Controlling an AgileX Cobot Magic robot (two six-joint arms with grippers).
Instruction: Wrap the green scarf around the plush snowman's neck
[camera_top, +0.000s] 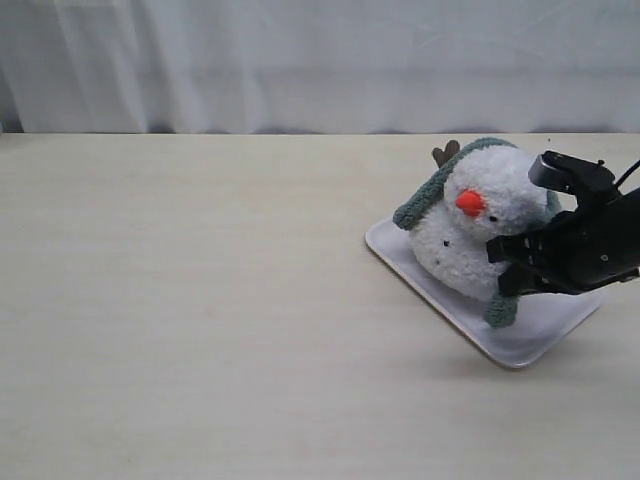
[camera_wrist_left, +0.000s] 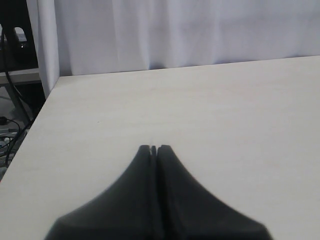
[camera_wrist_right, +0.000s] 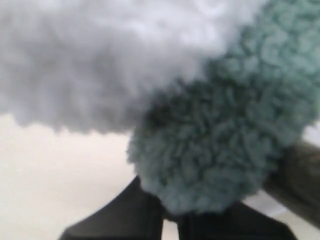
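L tool (camera_wrist_left: 153, 150): I see it pinched closed, empty, over bare desk (camera_wrist_left: 240, 110).
Plush snowman (camera_top: 470, 235): on white tray (camera_top: 540, 335), desk's right side.
Green scarf (camera_top: 420, 200): runs round behind snowman's head, one end down by R tool.
R tool (camera_top: 506, 267): against snowman's body; scarf fluff hides tips, can't tell grip.

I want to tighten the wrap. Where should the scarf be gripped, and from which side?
Probably the scarf at its loose end, below the snowman and over the tray, coming from the right of the exterior view. That tail sticks out free; the rest hugs the plush.
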